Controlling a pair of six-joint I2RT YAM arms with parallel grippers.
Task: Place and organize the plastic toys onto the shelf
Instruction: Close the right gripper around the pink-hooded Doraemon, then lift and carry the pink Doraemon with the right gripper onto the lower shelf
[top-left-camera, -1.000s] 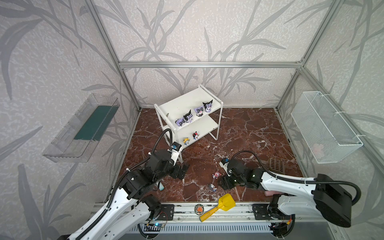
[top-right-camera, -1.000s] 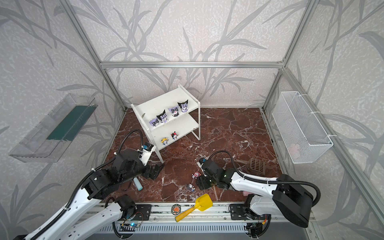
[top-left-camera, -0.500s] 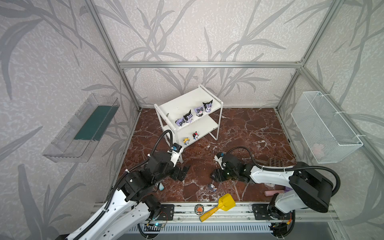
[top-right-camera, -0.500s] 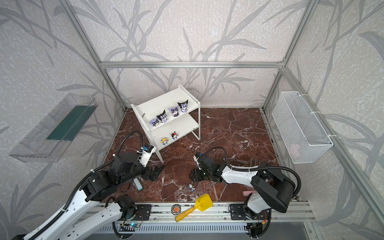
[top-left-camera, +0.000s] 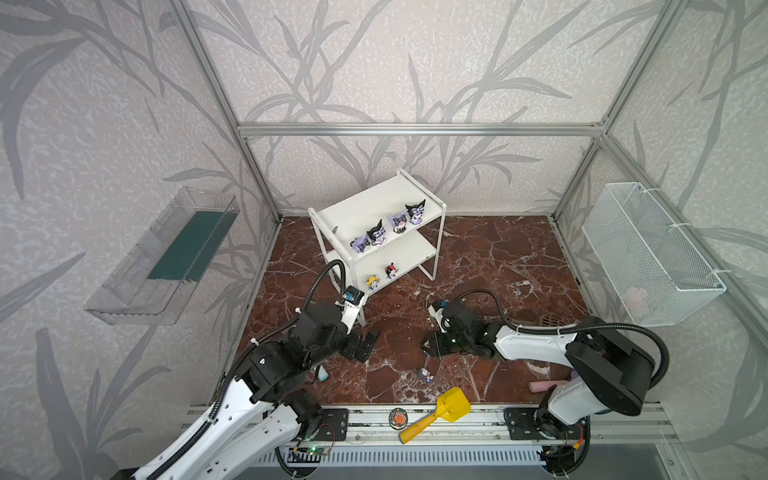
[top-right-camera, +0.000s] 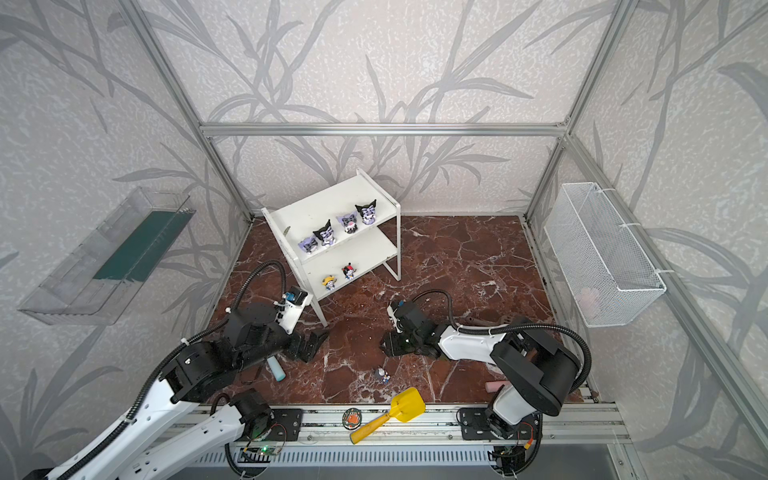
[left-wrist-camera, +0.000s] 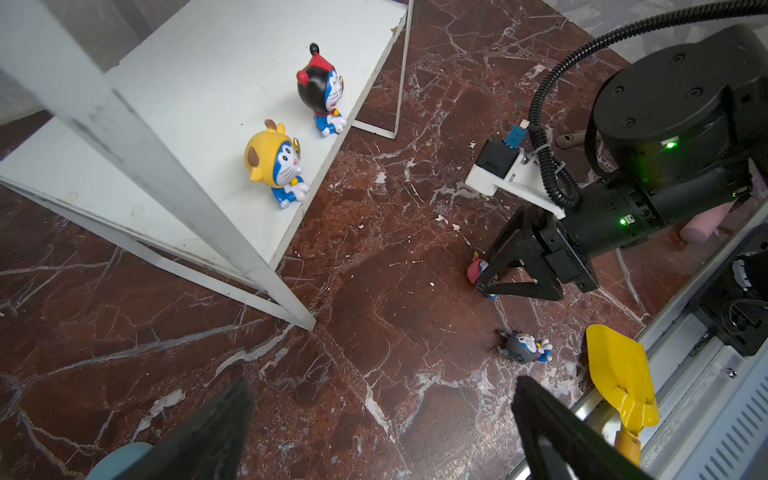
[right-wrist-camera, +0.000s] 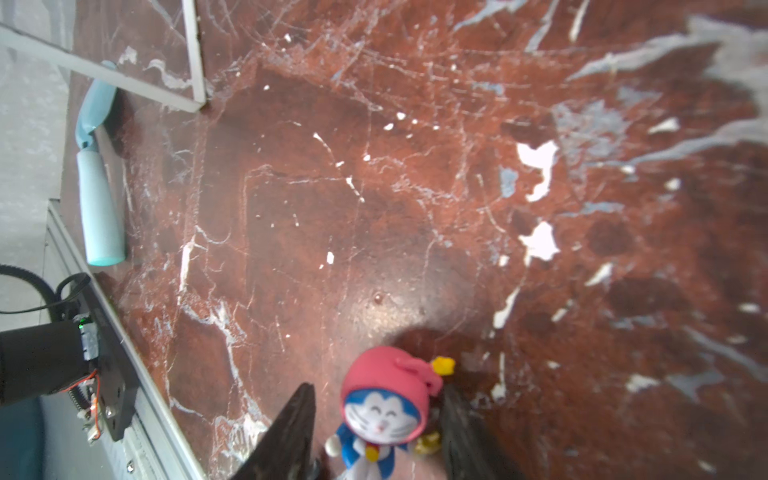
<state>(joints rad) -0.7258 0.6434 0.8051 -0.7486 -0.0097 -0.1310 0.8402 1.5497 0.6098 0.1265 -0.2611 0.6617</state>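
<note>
Right hand (right-wrist-camera: 378, 388) sits low over the marble counter (top-left-camera: 498, 257), jaws apart on either side of the pink-headed figurine (right-wrist-camera: 386, 395), a slim gap showing at one finger. Left hand (left-wrist-camera: 378, 390) gapes wide beside the shelf (top-left-camera: 365, 210). Grey-headed figurine (top-left-camera: 424, 375) lies on the counter; six more figurines (top-left-camera: 376, 237) stand on the shelf.

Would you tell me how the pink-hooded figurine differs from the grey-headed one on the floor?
The pink-hooded figurine stands upright; the grey-headed figurine lies toppled. The pink one sits between the fingers of the right gripper; the grey one lies apart from it. Both are blue-bodied and on the floor, not the shelf.
</note>
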